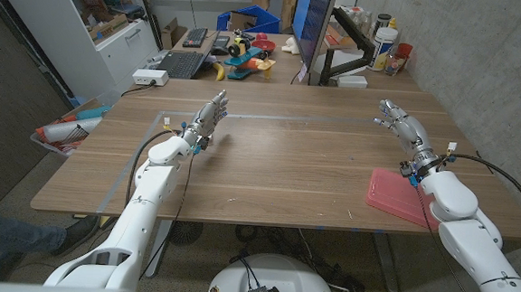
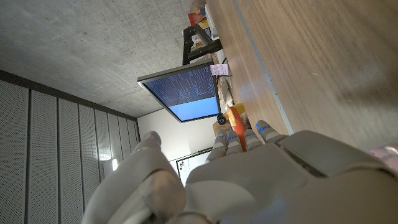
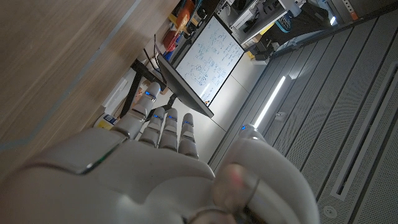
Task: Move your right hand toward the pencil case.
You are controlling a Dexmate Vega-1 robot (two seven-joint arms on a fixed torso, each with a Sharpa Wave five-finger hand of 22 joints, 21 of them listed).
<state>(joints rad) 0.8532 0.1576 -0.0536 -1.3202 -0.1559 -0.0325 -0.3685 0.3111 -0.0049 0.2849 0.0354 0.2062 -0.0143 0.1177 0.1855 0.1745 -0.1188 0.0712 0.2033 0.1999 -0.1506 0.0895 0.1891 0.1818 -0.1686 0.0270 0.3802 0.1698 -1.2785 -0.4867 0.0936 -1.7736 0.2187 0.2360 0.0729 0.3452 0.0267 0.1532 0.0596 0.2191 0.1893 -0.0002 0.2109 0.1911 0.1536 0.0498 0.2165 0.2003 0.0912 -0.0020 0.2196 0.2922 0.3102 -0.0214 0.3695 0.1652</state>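
Observation:
A flat pink pencil case (image 1: 397,195) lies on the wooden table (image 1: 287,157) near its front right edge, partly hidden under my right forearm. My right hand (image 1: 402,124) is raised beyond the case, toward the table's far right, fingers apart and holding nothing. On the left side, my left hand (image 1: 208,117) is also up with its fingers extended, nothing in it. The palm of the right hand (image 3: 168,168) shows in the right wrist view, the palm of the left hand (image 2: 249,180) in the left wrist view.
A monitor (image 1: 311,22) on an arm stands at the table's far edge, with bottles (image 1: 386,45) to its right. A second desk behind carries a keyboard (image 1: 180,64), toys and a blue bin (image 1: 250,20). A taped line (image 1: 271,118) runs across the tabletop.

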